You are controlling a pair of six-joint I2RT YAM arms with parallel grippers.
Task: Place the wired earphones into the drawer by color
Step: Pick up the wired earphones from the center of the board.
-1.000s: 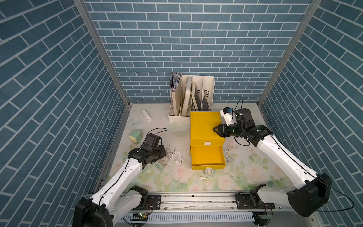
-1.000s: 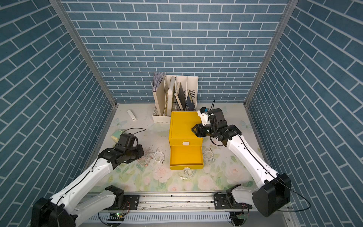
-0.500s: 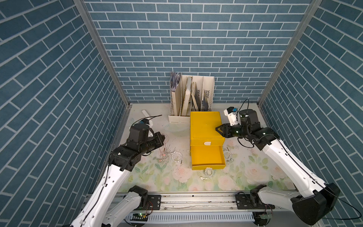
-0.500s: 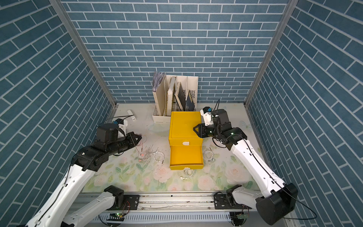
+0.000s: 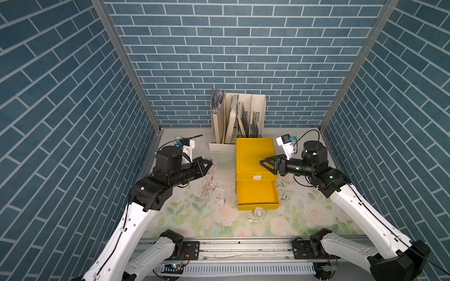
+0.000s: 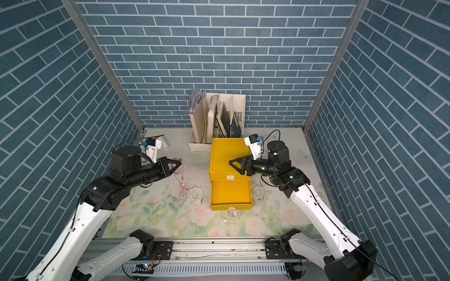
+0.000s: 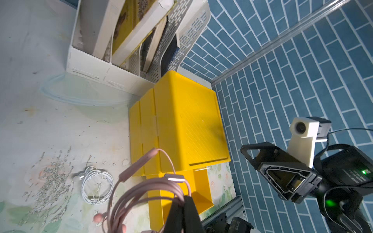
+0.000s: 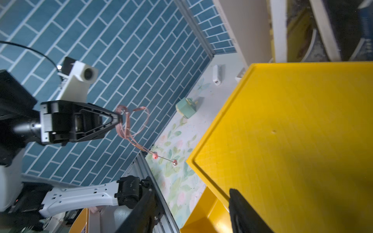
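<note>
Pink earphones [image 7: 145, 186] are clamped in left gripper [image 5: 211, 165].
Cable is hung downward, earbuds [image 8: 155, 156] lowest; right gripper [image 5: 262, 162] is held apart, empty.

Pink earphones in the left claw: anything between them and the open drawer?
Nothing visible does. The pink earphones hang from the left gripper; white earphones lie flat on the mat beside the open drawer, and the right gripper hovers over the cabinet top.
</note>
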